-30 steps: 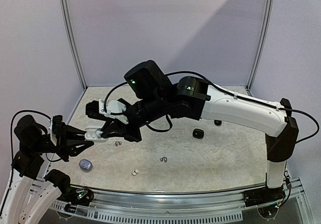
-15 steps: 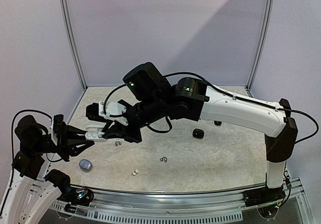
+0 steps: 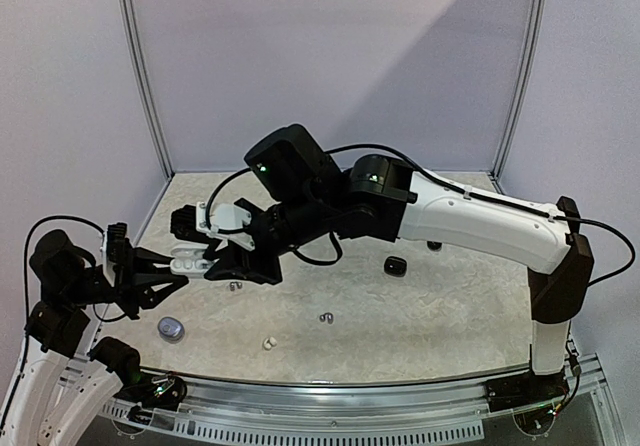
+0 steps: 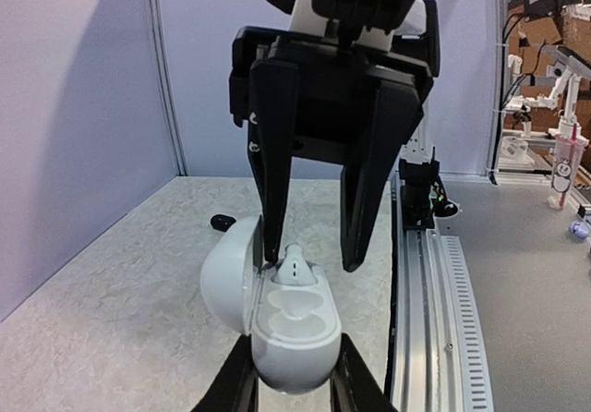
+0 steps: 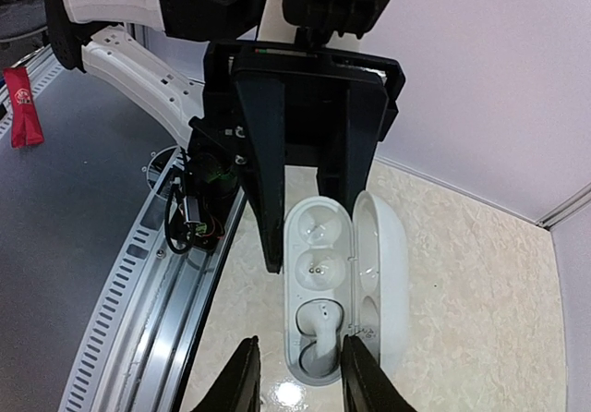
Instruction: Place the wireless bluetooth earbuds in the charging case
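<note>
**Earbud (image 4: 294, 266) in open charging case, right jaws parted over it**

White bud sits in the far cavity of the white charging case (image 4: 291, 338), stem end up; the cavity nearer the left wrist camera is bare. The lid (image 4: 226, 278) is swung open to the side and stays joined at the hinge.

The left gripper (image 4: 294, 386) is clamped on the case's lower shell and holds it up off the table (image 3: 450, 306).

The right gripper (image 4: 309, 262) comes down from above. Its two black fingers (image 4: 270, 181) straddle the bud with a gap on each side (one tip just beside the hinge edge). It grips nothing.

Loose on the table:
- a white bud (image 3: 268, 343) near the front edge
- two grey hooked buds (image 3: 325, 317) (image 3: 236, 286)
- a silvery pebble case (image 3: 170, 328), below the left gripper in the top view
- a black case (image 3: 396, 265), under the right arm

The case carries no print I can read. A red tag (image 5: 23, 107) beside the rail has marks too small to read.
</note>
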Robot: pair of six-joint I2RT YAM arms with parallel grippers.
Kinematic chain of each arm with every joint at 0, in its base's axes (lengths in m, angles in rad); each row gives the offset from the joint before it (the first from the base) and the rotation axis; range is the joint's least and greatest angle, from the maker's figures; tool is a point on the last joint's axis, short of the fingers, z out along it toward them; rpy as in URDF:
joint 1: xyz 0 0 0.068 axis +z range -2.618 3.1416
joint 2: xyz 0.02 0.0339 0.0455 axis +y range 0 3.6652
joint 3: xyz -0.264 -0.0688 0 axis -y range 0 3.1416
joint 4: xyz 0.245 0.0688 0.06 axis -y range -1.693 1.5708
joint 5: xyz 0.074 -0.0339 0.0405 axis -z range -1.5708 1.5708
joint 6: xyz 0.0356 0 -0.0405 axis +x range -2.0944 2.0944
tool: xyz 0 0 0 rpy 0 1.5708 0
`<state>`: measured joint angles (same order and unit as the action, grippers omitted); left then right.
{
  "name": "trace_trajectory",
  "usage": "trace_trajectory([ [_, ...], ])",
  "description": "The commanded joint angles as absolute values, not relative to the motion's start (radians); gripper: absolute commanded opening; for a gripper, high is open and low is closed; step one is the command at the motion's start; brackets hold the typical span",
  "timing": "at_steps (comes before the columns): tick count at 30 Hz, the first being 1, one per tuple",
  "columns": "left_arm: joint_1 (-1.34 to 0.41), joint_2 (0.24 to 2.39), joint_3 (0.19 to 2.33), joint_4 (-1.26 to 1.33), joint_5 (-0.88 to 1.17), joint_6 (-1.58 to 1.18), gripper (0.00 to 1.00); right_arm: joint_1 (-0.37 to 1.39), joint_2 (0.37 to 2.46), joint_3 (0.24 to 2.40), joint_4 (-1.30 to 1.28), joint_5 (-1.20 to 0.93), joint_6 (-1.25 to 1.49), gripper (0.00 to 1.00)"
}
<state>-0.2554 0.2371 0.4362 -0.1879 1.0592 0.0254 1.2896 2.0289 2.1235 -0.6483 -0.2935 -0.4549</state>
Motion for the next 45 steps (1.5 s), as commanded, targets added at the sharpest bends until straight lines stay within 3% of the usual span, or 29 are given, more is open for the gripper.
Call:
trace_trajectory([
  [1, -0.268, 0.235, 0.405, -0.125, 1.026, -0.070, 0.00, 1.293, 2.018, 2.132, -0.610, -0.269, -0.439, 0.33],
  [9, -0.259, 0.236, 0.381, -0.099, 0.991, -0.135, 0.00, 1.292, 1.905, 2.022, -0.486, -0.206, -0.425, 0.40],
  [20, -0.199, 0.224, 0.392, -0.105, 0.895, -0.192, 0.00, 1.203, 1.828, 1.888, -0.419, -0.295, -0.312, 0.38],
  [29, -0.085, 0.173, 0.412, -0.153, 0.864, -0.179, 0.00, 1.155, 2.100, 1.940, -0.634, -0.410, -0.303, 0.25],
  [45, -0.054, 0.174, 0.396, -0.163, 0.877, -0.151, 0.00, 1.160, 2.453, 2.048, -0.707, -0.430, -0.323, 0.24],
])
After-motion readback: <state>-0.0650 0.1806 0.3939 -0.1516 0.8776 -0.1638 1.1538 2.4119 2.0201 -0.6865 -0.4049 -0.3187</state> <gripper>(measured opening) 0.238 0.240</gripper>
